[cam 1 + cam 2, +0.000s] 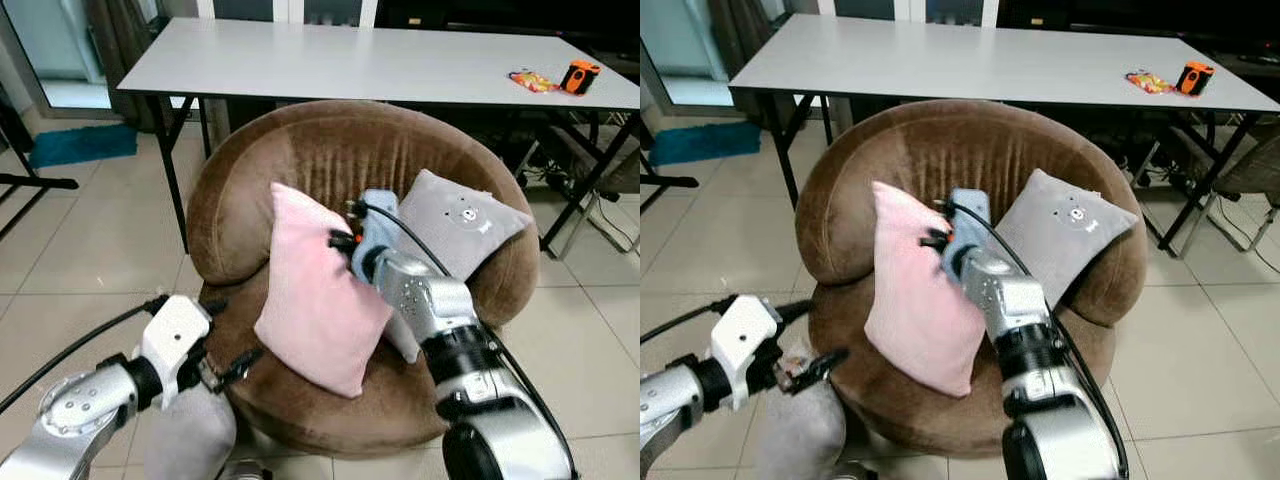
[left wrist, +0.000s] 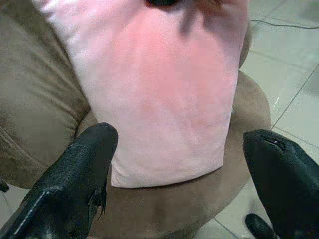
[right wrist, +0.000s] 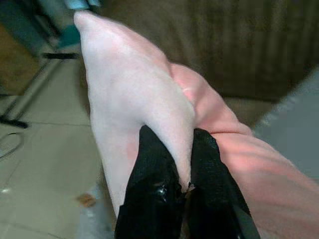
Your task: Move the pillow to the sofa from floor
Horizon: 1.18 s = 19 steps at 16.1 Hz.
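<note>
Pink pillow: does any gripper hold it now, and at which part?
The right gripper pinches the pink pillow by its side edge; the left gripper is open.

A long white table (image 1: 330,60) on black legs stands on pale floor tiles (image 1: 80,260), with a teal mat (image 1: 80,143) by its left end, curtains (image 1: 125,35) behind, and an orange object (image 1: 580,76) near its right edge.

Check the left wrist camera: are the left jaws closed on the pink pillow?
No: the left gripper is wide open, its jaws standing apart in front of the pink pillow without touching it.
</note>
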Motion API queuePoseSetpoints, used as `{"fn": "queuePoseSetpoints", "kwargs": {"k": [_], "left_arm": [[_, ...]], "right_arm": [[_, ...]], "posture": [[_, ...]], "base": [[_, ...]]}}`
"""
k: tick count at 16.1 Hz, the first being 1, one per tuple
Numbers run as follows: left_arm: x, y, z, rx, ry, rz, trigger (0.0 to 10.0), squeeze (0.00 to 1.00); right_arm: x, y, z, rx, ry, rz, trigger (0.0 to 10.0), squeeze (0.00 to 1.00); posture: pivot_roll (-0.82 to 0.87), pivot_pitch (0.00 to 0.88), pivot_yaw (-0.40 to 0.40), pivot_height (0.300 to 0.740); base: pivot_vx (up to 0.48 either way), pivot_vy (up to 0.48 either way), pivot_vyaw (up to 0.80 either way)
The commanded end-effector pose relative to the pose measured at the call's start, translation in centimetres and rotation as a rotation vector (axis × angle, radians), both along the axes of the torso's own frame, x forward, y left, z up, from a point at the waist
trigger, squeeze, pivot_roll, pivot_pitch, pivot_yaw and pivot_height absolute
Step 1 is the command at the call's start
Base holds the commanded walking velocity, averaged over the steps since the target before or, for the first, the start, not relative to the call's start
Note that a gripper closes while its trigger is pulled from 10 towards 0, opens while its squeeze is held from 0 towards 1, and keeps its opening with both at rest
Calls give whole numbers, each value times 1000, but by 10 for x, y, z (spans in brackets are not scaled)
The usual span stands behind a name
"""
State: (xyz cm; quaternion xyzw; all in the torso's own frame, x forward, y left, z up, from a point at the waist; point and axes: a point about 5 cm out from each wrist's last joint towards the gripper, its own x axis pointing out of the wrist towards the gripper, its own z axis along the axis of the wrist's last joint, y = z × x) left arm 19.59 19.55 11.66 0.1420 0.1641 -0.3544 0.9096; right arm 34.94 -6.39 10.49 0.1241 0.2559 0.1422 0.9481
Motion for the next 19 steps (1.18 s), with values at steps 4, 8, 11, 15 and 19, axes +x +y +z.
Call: {"fn": "queuePoseSetpoints", "kwargs": {"k": [4, 8, 11, 15, 19], "left_arm": [[1, 1, 8, 7, -13, -26, 10000, 0], [5, 1, 9, 9, -25, -30, 10000, 0], [5, -2, 8, -2, -36, -17, 10000, 0], [8, -9, 6, -26, -103, 86, 10000, 0], [23, -3, 15, -32, -279, 350, 10000, 0]], "right_arm": [[21, -50, -6, -164, -4, -287, 10000, 0], [29, -88, -2, -240, -51, -418, 10000, 1000], [32, -97, 0, -154, -79, -372, 10000, 1000], [36, -119, 13, -202, -183, -442, 10000, 0], [37, -116, 36, -262, -375, -274, 10000, 0]], "posture": [[103, 0, -44, 740], [99, 0, -41, 740], [100, 0, -50, 740], [107, 0, -69, 740], [120, 0, -97, 740]], "base": [[0, 0, 0], [0, 0, 0], [0, 0, 0], [0, 0, 0], [0, 0, 0]]}}
